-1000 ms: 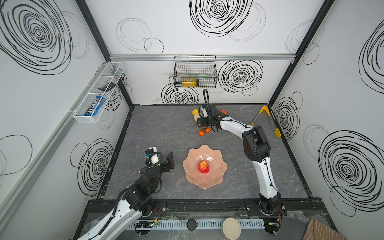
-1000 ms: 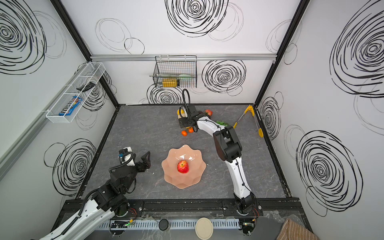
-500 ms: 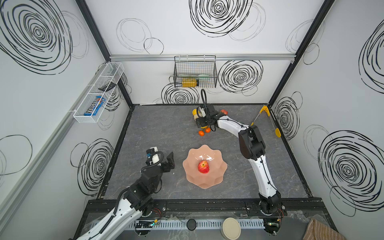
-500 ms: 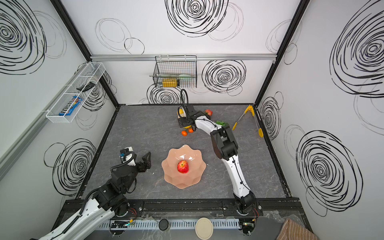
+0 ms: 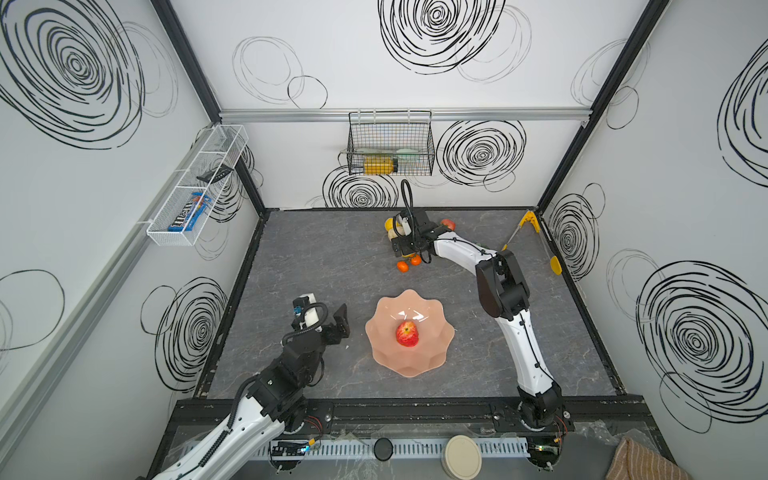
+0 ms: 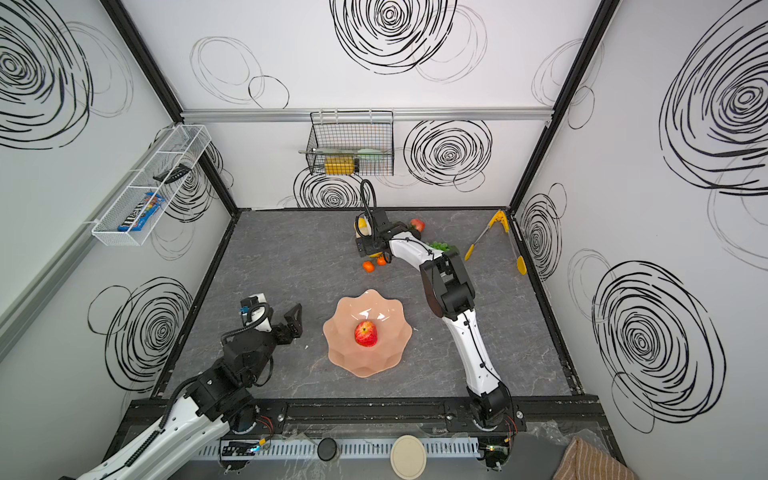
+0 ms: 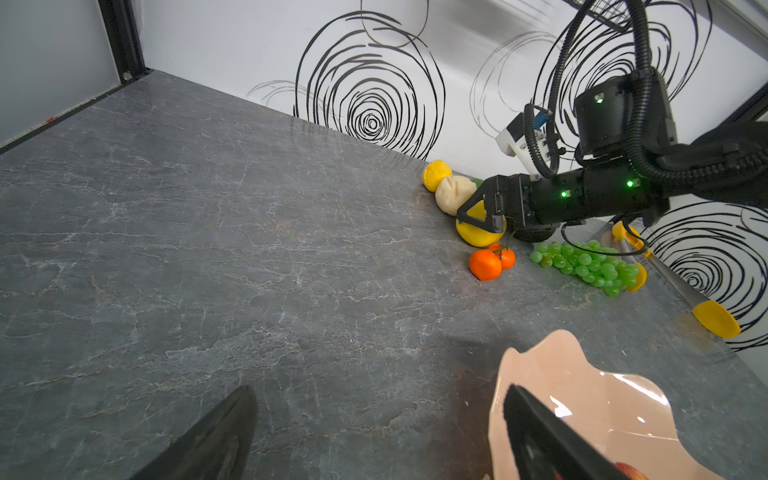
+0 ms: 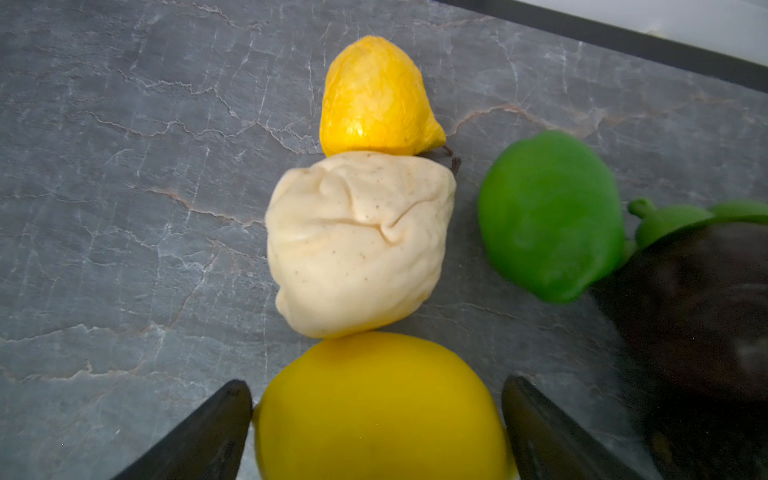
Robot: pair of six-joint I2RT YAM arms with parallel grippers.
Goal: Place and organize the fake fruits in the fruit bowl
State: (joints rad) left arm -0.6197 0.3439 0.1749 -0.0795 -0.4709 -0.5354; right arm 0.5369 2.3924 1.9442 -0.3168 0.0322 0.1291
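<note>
The bowl [image 5: 409, 332] sits near the front middle of the table [image 5: 324, 257] with one red apple [image 5: 407, 333] in its centre, seen in both top views. The left gripper [image 5: 328, 320] hovers just beside the bowl's left rim, fingers [image 7: 216, 436] spread wide and holding nothing.

The right gripper [image 8: 376, 432] reaches to the far side of the table, where the other fruits lie in a cluster. Its fingers [image 8: 552, 436] stand wide, one on each side of a smooth lemon [image 8: 380, 409], with a narrow gap showing at the left finger; whether the right one touches the fruit I cannot tell. Beyond the lemon, touching it, is the pale pear [image 8: 359, 243], and beyond that a wrinkled yellow lemon [image 8: 374, 97], the three in a line. A lime [image 8: 548, 214] lies beside the pear, and a dark fruit [image 8: 702, 299] sits next to the lime.

In the left wrist view two small oranges [image 7: 490, 262] lie just beside the lemon, with the grapes [image 7: 586, 266] near them. The yellow-tipped tongs [image 5: 528, 237] lie toward the far right corner
</note>
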